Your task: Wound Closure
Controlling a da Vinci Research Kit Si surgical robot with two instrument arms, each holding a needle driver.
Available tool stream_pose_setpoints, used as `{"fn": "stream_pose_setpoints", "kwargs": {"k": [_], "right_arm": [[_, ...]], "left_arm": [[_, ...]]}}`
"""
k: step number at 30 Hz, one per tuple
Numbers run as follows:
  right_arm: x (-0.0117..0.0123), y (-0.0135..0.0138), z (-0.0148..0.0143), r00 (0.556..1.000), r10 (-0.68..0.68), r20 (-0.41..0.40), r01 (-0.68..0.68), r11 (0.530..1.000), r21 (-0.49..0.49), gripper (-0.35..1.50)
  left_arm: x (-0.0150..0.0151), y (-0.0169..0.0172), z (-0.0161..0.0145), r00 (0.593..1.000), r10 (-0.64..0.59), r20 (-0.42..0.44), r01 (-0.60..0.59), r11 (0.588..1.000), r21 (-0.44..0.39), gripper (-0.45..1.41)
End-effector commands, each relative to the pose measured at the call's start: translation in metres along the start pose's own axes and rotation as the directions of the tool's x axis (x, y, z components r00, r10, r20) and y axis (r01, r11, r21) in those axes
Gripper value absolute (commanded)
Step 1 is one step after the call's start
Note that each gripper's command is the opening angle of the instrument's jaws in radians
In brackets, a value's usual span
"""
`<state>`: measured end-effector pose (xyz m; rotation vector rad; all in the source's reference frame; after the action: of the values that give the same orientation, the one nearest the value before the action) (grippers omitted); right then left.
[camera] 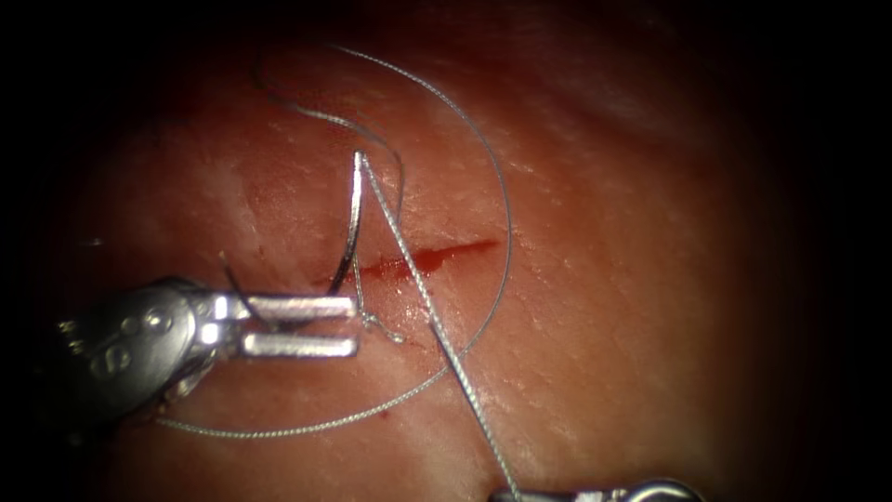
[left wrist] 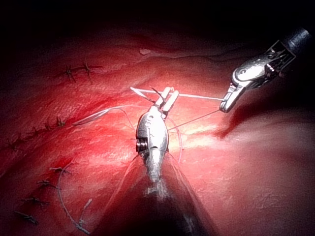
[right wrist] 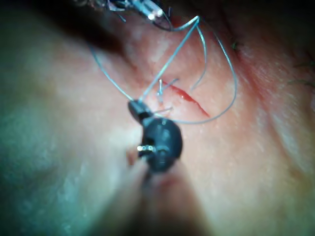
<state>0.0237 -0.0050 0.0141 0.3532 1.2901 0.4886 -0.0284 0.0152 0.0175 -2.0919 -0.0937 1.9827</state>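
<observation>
My left gripper (camera: 356, 326) reaches in from the left of the endoscope view with its two jaws spread apart, lying level and parallel; the upper jaw crosses the needle (camera: 352, 223) partway along just left of the cut (camera: 427, 259), and I cannot tell whether that jaw merely touches the steel or supports it. The needle's upper part stands nearly upright over the tissue (camera: 604, 279), its long axis running from the jaw up the frame, its curve bowing gently toward the right, and its upper end carrying the thread (camera: 418, 288). I cannot tell which end is the point, but the lower end sticks up to the left of the jaws. From that upper end a taut strand runs diagonally down and to the right, crossing the cut, to my right gripper (camera: 520, 495) at the bottom edge, which is pinching the thread. A wide slack loop of the same thread circles the cut, sweeping over its right end and back beneath the left gripper. A short knotted tail (camera: 381, 325) lies just below the cut's left end. Red fluid (camera: 446, 254) fills the short slanted cut.
</observation>
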Motion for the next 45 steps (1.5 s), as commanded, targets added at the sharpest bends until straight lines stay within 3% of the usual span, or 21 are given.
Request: {"fn": "stream_pose_setpoints", "kwargs": {"k": [1, 2, 4, 7, 9, 12, 16, 25, 28, 30, 31, 32, 39, 45], "right_arm": [[0.0011, -0.0006, 0.0018, 1.000, -0.025, -0.010, 0.025, 1.000, 0.006, -0.35], [0.0016, -0.0003, 0.0027, 0.997, -0.061, -0.037, 0.060, 0.998, -0.007, 0.31], [0.0012, 0.0010, 0.0034, 0.993, -0.104, -0.055, 0.101, 0.994, -0.038, 1.01], [-0.0001, 0.0038, 0.0037, 0.993, -0.100, -0.057, 0.097, 0.993, -0.061, 1.28], [-0.0014, 0.0062, 0.0036, 0.993, -0.099, -0.070, 0.093, 0.992, -0.084, 1.31], [-0.0040, 0.0106, 0.0046, 0.993, -0.100, -0.061, 0.090, 0.986, -0.143, 1.31], [-0.0064, 0.0142, 0.0070, 0.994, -0.105, -0.043, 0.095, 0.976, -0.195, 1.24], [-0.0115, 0.0164, 0.0106, 0.999, -0.045, 0.005, 0.045, 0.978, -0.203, 1.14], [-0.0111, 0.0165, 0.0111, 0.999, -0.037, 0.000, 0.036, 0.981, -0.193, 1.13], [-0.0106, 0.0164, 0.0115, 1.000, -0.026, 0.000, 0.026, 0.982, -0.186, 0.91], [-0.0106, 0.0163, 0.0118, 1.000, -0.017, -0.006, 0.016, 0.990, -0.142, 0.02], [-0.0109, 0.0162, 0.0120, 1.000, -0.018, 0.006, 0.019, 0.992, -0.127, -0.35], [-0.0099, 0.0143, 0.0081, 1.000, -0.016, 0.011, 0.017, 0.994, -0.104, -0.35], [-0.0083, 0.0108, 0.0029, 1.000, -0.016, 0.010, 0.017, 0.996, -0.088, -0.35]], "left_arm": [[-0.0005, -0.0004, 0.0004, 1.000, 0.006, -0.003, -0.006, 1.000, 0.001, -0.45], [-0.0004, -0.0006, 0.0000, 1.000, 0.026, -0.003, -0.026, 1.000, 0.001, -0.45], [0.0002, -0.0019, -0.0012, 0.999, 0.033, 0.016, -0.033, 0.999, 0.020, -0.45], [0.0014, -0.0049, -0.0041, 0.994, 0.065, 0.084, -0.072, 0.994, 0.079, -0.45], [0.0024, -0.0074, -0.0063, 0.990, 0.072, 0.117, -0.088, 0.987, 0.137, -0.45], [0.0033, -0.0093, -0.0087, 0.990, 0.071, 0.122, -0.093, 0.978, 0.185, -0.45], [0.0031, -0.0089, -0.0089, 0.990, 0.079, 0.113, -0.099, 0.978, 0.183, -0.45], [0.0033, -0.0083, -0.0085, 0.992, 0.085, 0.095, -0.100, 0.981, 0.168, -0.45], [0.0032, -0.0083, -0.0083, 0.992, 0.086, 0.089, -0.100, 0.981, 0.163, -0.45], [0.0032, -0.0082, -0.0081, 0.992, 0.087, 0.088, -0.101, 0.982, 0.163, -0.45], [0.0030, -0.0080, -0.0080, 0.992, 0.090, 0.084, -0.102, 0.982, 0.159, -0.45], [0.0029, -0.0078, -0.0078, 0.992, 0.093, 0.080, -0.105, 0.982, 0.157, -0.45], [0.0015, -0.0079, -0.0071, 0.992, 0.100, 0.070, -0.110, 0.983, 0.150, -0.45], [0.0000, -0.0065, -0.0060, 0.992, 0.114, 0.048, -0.119, 0.984, 0.135, -0.45]]}}
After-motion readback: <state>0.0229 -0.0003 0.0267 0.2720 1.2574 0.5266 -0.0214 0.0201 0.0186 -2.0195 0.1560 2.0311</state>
